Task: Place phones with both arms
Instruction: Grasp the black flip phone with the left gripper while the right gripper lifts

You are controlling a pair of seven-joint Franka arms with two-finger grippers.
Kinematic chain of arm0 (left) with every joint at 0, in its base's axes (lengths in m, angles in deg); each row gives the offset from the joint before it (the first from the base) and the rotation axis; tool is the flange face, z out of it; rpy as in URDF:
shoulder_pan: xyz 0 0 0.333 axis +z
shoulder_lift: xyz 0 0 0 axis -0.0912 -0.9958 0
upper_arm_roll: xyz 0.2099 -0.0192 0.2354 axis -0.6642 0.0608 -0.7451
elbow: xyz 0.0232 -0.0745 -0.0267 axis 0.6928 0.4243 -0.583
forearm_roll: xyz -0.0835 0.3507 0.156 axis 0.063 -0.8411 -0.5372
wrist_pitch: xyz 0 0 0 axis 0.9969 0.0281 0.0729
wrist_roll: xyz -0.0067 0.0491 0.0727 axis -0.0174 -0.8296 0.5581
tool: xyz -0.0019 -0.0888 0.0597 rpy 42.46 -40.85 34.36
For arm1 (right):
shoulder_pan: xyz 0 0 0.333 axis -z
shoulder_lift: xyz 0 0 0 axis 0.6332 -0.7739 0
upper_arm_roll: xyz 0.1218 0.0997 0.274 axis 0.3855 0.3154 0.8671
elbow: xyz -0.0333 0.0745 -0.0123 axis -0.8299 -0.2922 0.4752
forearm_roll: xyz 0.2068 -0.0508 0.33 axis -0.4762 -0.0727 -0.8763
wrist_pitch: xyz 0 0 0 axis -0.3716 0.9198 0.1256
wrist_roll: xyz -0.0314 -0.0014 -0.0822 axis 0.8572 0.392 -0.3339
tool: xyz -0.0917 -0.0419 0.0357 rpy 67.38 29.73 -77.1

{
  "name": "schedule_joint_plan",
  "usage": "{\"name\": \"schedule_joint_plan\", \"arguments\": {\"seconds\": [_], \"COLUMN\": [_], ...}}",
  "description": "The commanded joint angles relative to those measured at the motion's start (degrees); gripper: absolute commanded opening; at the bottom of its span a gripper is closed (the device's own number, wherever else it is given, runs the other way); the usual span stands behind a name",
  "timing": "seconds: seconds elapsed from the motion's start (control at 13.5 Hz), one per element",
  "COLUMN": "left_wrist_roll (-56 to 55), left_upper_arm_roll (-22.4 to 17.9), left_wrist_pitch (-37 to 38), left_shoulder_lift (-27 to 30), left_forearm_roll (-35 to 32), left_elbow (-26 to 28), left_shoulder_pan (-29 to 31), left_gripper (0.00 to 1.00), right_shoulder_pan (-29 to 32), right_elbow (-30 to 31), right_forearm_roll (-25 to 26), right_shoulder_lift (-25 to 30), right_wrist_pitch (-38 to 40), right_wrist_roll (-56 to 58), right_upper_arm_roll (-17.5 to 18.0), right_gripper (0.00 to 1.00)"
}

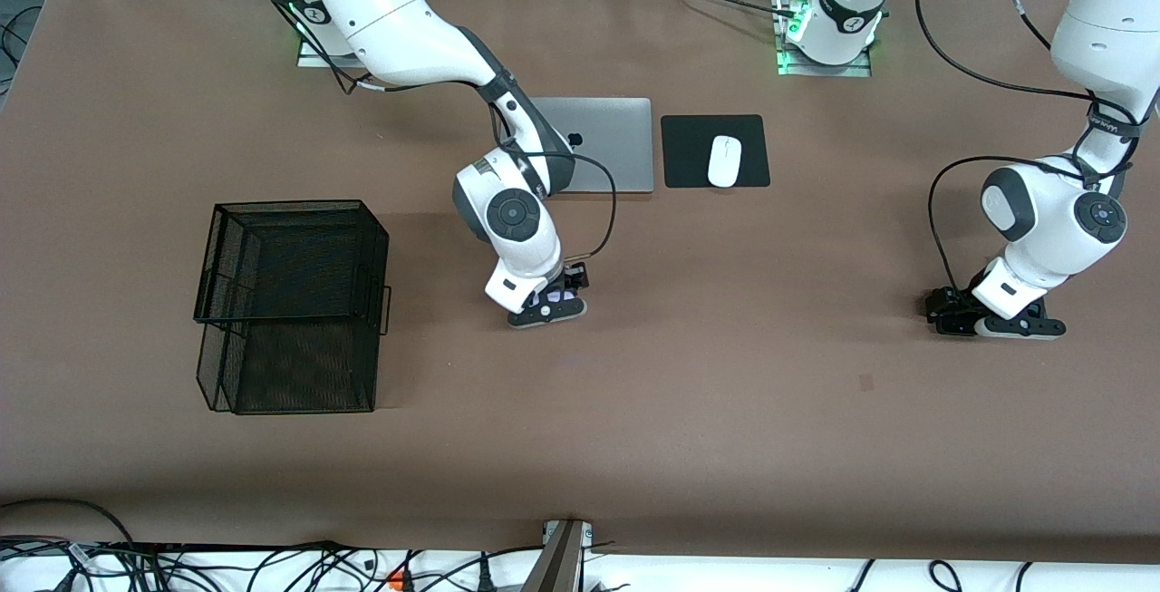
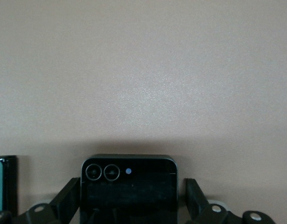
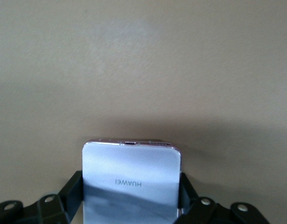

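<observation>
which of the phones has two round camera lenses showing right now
The black phone, sitting between the left gripper fingers. Two ringed lenses show on its top edge. The pale lilac phone at the right gripper shows only a plain back with a brand name.

Clearances, clock read on the front view:
- Bare table point(image 1: 743, 347): you have a free lane from the right gripper point(image 1: 548, 306), clamped on the lilac phone point(image 3: 131, 179), toward 3 o'clock up to the left gripper point(image 1: 992, 320); also 6 o'clock of both.
- Wire basket point(image 1: 290, 302): 9 o'clock of the right gripper, well apart.
- Laptop point(image 1: 607, 143): 12 o'clock, near.
- Mouse point(image 1: 724, 160) on mouse pad point(image 1: 693, 152): 1 o'clock.
- Dark green phone point(image 2: 5, 182): just beside the left gripper.
</observation>
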Motion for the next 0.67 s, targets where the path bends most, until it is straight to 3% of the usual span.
{"name": "schedule_joint_plan", "arguments": {"seconds": [0.0,0.07,0.22,0.44,0.59], "left_wrist_roll": [0.1,0.0,-0.5,-1.7,-2.2], "left_upper_arm_roll": [0.2,0.2,0.2,0.2,0.3], "left_wrist_pitch": [-0.3,-0.2,0.1,3.8,10.8], "left_shoulder_lift": [-1.1,-1.0,-1.0,-0.9,-0.3], "left_forearm_roll": [-0.3,-0.3,-0.3,-0.2,-0.2], "left_elbow": [-0.9,-1.0,-1.7,-4.4,-8.2], "left_shoulder_pan": [0.1,0.1,0.1,-1.4,-1.9], "left_gripper": [0.47,0.29,0.05,0.0,0.0], "right_shoulder_pan": [-0.3,-0.2,-0.1,0.7,1.0], "right_elbow": [-0.8,-0.7,-0.3,3.2,9.7], "right_forearm_roll": [-0.1,-0.2,-0.2,-0.8,-1.1], "right_shoulder_lift": [5.5,9.1,15.8,24.5,29.6], "right_wrist_pitch": [7.9,12.0,20.1,32.3,34.3], "right_wrist_roll": [0.4,0.4,1.0,8.8,16.9], "right_upper_arm_roll": [-4.0,-6.5,-12.4,-21.8,-28.1], "right_gripper": [0.0,0.0,0.0,0.0,0.0]}}
